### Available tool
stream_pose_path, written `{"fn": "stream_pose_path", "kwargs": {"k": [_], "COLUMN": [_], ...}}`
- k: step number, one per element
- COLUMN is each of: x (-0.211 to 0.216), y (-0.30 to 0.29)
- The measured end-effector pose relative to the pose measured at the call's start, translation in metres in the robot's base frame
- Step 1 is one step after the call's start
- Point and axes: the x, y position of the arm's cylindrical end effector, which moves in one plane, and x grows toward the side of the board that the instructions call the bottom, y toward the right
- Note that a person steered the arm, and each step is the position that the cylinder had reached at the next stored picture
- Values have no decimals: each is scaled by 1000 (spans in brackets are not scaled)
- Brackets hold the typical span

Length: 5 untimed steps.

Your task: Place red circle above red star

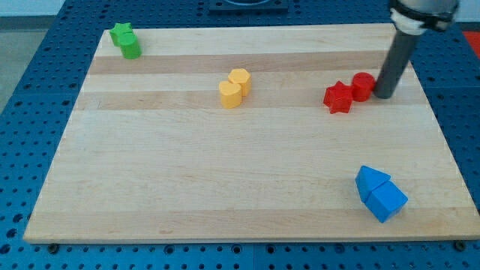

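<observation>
On the view's right side of the wooden board (225,180), in its upper half, the red circle (363,86) sits touching the red star (338,97). The circle lies to the view's right of the star and slightly higher, so it stands beside the star's upper right corner, not directly above it.

My tip (384,96) rests on the board just to the view's right of the red circle, close to it or touching it; contact cannot be confirmed. The rod rises from the tip toward the view's top right corner. The arm ends in this plain rod: it carries no gripper, so there are no jaws to be spread or pressed together.

Two yellow blocks (235,88), touching each other, lie near the board's centre top, well apart from the red pair toward the view's left. Two green blocks (126,40), also touching, occupy the board's top left corner. Two blue blocks (380,193), pressed together, lie near the bottom right, well below the red pair. The board rests on a blue perforated table (30,97).
</observation>
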Motion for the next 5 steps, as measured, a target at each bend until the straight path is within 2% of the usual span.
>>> {"fn": "stream_pose_path", "kwargs": {"k": [1, 2, 4, 5], "x": [0, -1, -27, -42], "y": [-46, -65, -36, -52]}}
